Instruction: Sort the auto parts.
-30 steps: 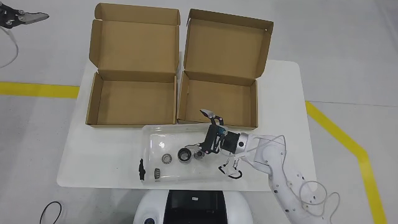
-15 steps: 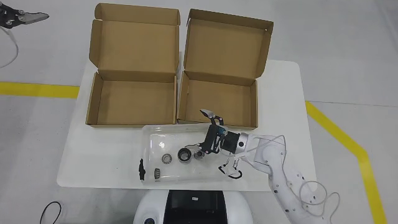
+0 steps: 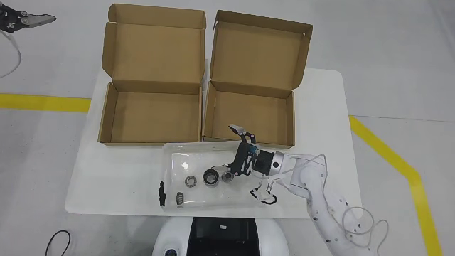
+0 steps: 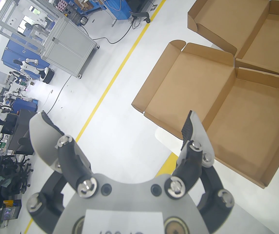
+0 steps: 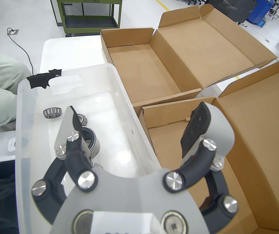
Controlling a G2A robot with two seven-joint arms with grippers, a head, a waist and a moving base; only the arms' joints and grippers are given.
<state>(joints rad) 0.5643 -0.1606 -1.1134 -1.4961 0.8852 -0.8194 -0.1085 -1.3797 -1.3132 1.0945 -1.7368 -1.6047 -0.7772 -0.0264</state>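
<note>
A clear plastic bin (image 3: 186, 158) at the table's front holds metal bearings: a tapered one (image 5: 52, 112), a second (image 5: 83, 119) and a larger ring bearing (image 5: 92, 143). From above they appear as two small bearings (image 3: 190, 181) and the ring (image 3: 211, 177). My right gripper (image 3: 237, 151) is open and empty. It straddles the bin's far wall, with one finger (image 5: 72, 122) over the bin and the other (image 5: 198, 127) over the right cardboard box (image 3: 249, 117). My left gripper (image 4: 117, 122) hangs open and empty over the floor, off the table's left side (image 3: 32, 20).
Two open, empty cardboard boxes stand side by side behind the bin, the left box (image 3: 153, 117) with its lid folded back. Black tape (image 5: 43, 79) sticks to the bin's end. Bare white table (image 3: 320, 114) lies to the right of the boxes.
</note>
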